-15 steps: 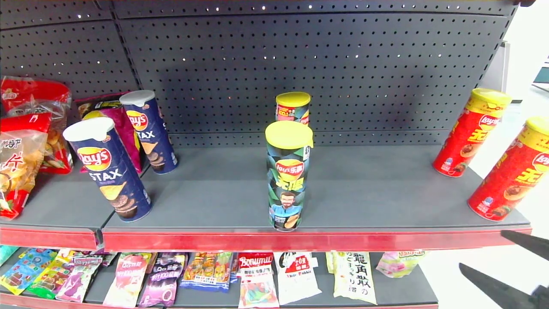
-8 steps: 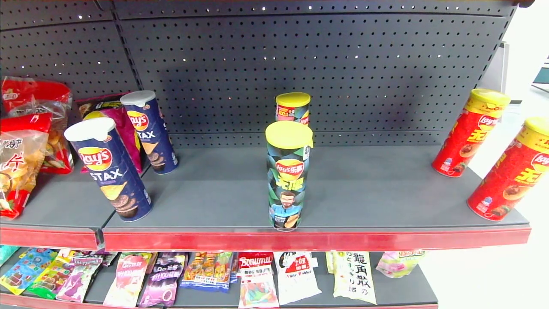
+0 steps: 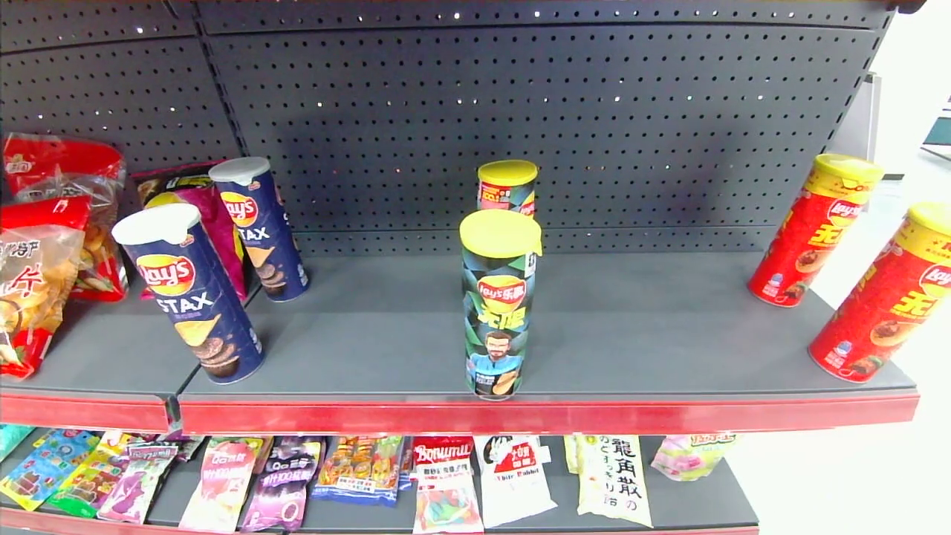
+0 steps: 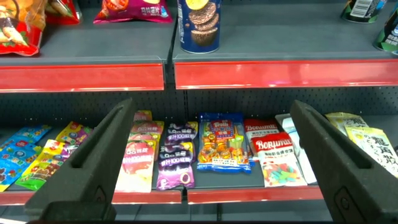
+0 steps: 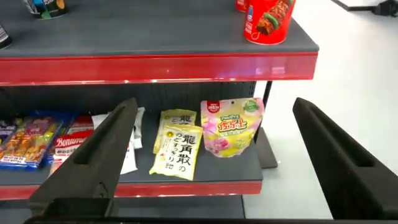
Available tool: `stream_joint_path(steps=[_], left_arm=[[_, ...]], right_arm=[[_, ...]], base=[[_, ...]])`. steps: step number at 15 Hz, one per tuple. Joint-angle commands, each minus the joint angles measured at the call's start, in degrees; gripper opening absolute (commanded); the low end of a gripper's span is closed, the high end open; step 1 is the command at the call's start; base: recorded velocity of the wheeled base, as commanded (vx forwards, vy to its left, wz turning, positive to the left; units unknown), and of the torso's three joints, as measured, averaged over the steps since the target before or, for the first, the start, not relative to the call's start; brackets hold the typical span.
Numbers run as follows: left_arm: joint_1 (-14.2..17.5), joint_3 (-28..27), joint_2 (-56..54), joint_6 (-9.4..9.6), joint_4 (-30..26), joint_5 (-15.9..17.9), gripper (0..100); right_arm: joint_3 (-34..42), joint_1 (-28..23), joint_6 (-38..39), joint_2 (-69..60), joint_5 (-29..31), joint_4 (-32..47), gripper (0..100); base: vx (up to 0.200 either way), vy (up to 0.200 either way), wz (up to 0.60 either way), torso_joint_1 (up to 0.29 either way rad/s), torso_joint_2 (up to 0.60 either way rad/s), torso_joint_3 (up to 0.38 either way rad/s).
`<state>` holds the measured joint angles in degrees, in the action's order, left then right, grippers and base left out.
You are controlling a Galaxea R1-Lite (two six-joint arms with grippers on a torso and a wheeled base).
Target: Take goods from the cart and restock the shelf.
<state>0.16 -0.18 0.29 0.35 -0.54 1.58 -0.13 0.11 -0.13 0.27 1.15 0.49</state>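
Note:
The grey shelf with a red front edge (image 3: 550,416) carries upright chip cans. A green-and-black can with a yellow lid (image 3: 498,312) stands at the front middle, and a second one (image 3: 507,186) stands behind it. Two blue cans (image 3: 189,293) lean at the left and two red cans (image 3: 884,297) at the right. My left gripper (image 4: 211,109) is open and holds nothing. It faces the lower shelf below the front blue can (image 4: 199,25). My right gripper (image 5: 216,106) is open too and holds nothing. It is below the front red can (image 5: 268,20).
Snack bags (image 3: 44,238) crowd the shelf's left end. Wide bare stretches lie between the can groups. The lower shelf holds a row of flat candy packets (image 3: 446,475), with a pink-and-green pouch (image 5: 232,127) at its right end. White floor lies beyond the shelf's right end.
The dark fingers of my right gripper, at the head view's lower right corner one second ago, have dropped out of that view. The cans have not moved.

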Motion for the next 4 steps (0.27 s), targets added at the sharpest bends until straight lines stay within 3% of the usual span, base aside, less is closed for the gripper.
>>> stream_joint_path(steps=[1, 4], left_arm=[[0.02, 0.01, -0.03, 0.0, 0.01, 0.0, 100], [0.02, 0.01, -0.03, 0.0, 0.01, 0.0, 100]], right_arm=[[-0.04, 0.07, -0.04, -0.27, -0.09, 0.04, 100], [0.05, 0.07, 0.05, -0.27, -0.09, 0.04, 100]], base=[[0.0, 0.0, 0.0, 0.0, 0.0, 0.0], [0.0, 0.0, 0.0, 0.0, 0.0, 0.0]])
